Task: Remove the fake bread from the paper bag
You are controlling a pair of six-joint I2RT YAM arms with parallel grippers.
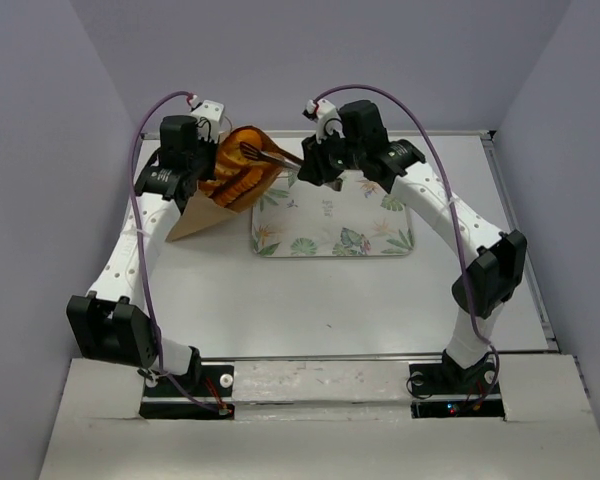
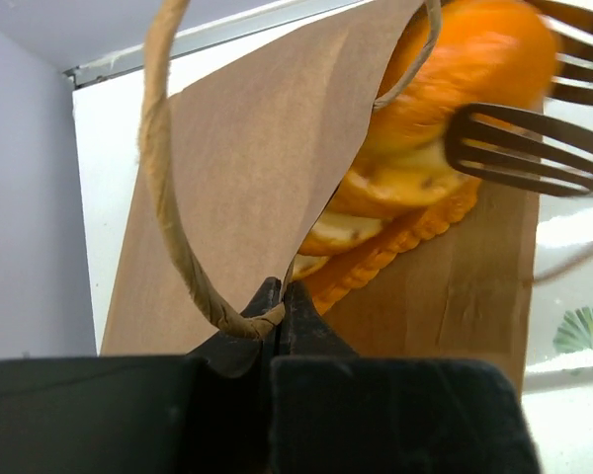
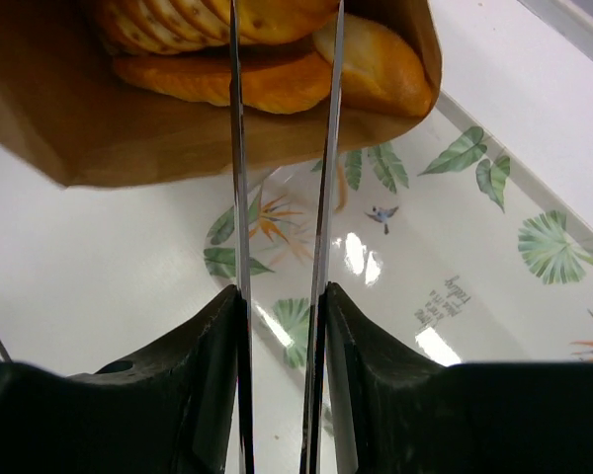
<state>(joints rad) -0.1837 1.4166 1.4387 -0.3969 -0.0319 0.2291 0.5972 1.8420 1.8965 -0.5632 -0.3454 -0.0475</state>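
The brown paper bag [image 1: 195, 222] lies tilted at the back left, its mouth lifted toward the tray. Glossy golden-orange fake bread [image 1: 242, 175] shows in the mouth. My left gripper [image 1: 208, 160] is shut on the bag's rim where the twisted handle [image 2: 163, 217] is attached [image 2: 280, 296], holding the mouth open. My right gripper [image 1: 310, 165] is shut on metal tongs [image 1: 270, 155]. In the right wrist view the two tong blades [image 3: 237, 148] run out from between my fingers [image 3: 282, 296] and straddle the loaves [image 3: 267, 79] at the bag's mouth. The slotted tong tips [image 2: 524, 148] rest against the bread [image 2: 474, 59].
A leaf-patterned rectangular tray [image 1: 340, 225] lies on the white table just right of the bag and below my right gripper; it also shows in the right wrist view [image 3: 474, 257]. Grey walls enclose the table at the back and sides.
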